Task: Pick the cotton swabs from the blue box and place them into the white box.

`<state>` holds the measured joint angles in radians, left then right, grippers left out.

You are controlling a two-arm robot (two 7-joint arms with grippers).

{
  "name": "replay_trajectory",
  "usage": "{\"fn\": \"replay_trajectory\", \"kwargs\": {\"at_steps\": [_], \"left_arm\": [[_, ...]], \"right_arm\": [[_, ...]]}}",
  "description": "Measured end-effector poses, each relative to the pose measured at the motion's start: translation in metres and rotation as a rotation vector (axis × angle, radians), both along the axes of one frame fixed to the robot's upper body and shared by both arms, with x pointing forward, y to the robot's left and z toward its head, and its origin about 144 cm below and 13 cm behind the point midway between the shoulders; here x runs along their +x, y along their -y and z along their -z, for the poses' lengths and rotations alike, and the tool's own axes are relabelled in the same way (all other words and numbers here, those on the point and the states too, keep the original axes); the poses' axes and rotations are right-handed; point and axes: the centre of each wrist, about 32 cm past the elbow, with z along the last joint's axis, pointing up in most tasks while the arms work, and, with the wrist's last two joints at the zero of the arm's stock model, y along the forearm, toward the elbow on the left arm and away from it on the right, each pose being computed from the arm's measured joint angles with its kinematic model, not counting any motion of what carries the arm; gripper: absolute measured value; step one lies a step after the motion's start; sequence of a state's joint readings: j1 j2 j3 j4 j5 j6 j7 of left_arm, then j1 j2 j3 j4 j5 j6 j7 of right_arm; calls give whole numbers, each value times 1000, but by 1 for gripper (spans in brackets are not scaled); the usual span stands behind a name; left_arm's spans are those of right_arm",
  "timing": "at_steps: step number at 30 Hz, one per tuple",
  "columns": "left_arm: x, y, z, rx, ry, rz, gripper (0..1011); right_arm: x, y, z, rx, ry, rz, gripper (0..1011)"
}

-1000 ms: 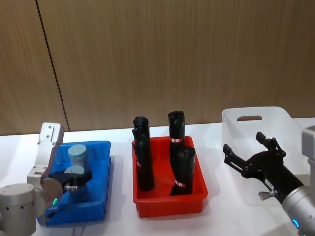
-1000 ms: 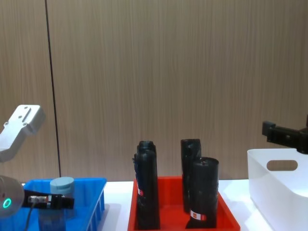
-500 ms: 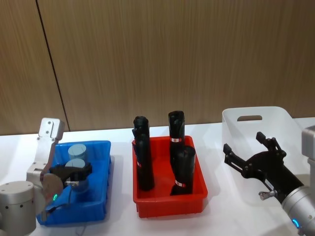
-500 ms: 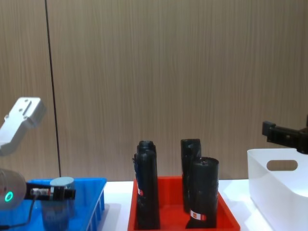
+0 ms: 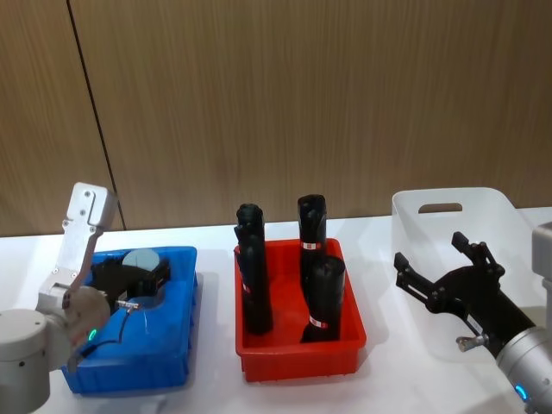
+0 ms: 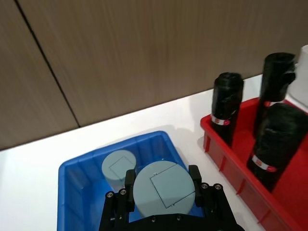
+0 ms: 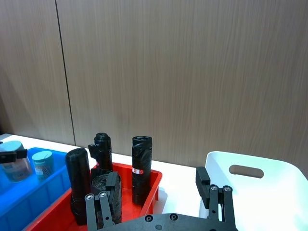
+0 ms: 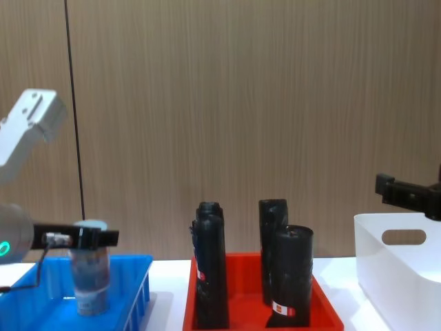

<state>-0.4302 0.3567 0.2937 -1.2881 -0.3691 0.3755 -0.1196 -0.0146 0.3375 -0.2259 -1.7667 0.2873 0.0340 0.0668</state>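
Observation:
My left gripper [image 5: 136, 274] is shut on one jar of cotton swabs [image 5: 141, 258], clear with a pale grey-blue lid, and holds it upright above the floor of the blue box [image 5: 177, 345]. In the chest view that jar [image 8: 91, 276] hangs from the left gripper [image 8: 84, 238], its lid above the box rim [image 8: 134, 261]. A second jar [image 6: 118, 165] stands in the blue box [image 6: 67, 168] behind the held one [image 6: 163, 185]. The white box [image 5: 448, 216] stands at the far right. Just in front of it my right gripper [image 5: 444, 280] hovers open, with nothing between its fingers.
A red tray [image 5: 297, 354] with four tall black rolls [image 5: 252, 276] stands between the two boxes. A wooden wall closes the back of the white table [image 5: 388, 379]. Bare table lies in front of the tray and between tray and white box.
My left gripper has risen with the jar, from low inside the blue box to well above its floor. The right arm has stayed still.

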Motion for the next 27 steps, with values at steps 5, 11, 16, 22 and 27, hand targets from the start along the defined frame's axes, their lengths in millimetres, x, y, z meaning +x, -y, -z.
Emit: {"fn": "replay_trajectory", "kwargs": {"at_steps": [5, 11, 16, 22, 27], "left_arm": [[-6, -2, -10, 7, 41, 55, 666], [-14, -5, -21, 11, 91, 153, 666], [-18, -7, -29, 9, 121, 222, 668], [-20, -10, -36, 2, 150, 315, 666], [-21, -12, -41, -7, 166, 388, 668]], "right_arm": [[0, 0, 0, 0, 0, 0, 1001], [0, 0, 0, 0, 0, 0, 1002], [0, 0, 0, 0, 0, 0, 1001], [0, 0, 0, 0, 0, 0, 1002], [0, 0, 0, 0, 0, 0, 1002]]}}
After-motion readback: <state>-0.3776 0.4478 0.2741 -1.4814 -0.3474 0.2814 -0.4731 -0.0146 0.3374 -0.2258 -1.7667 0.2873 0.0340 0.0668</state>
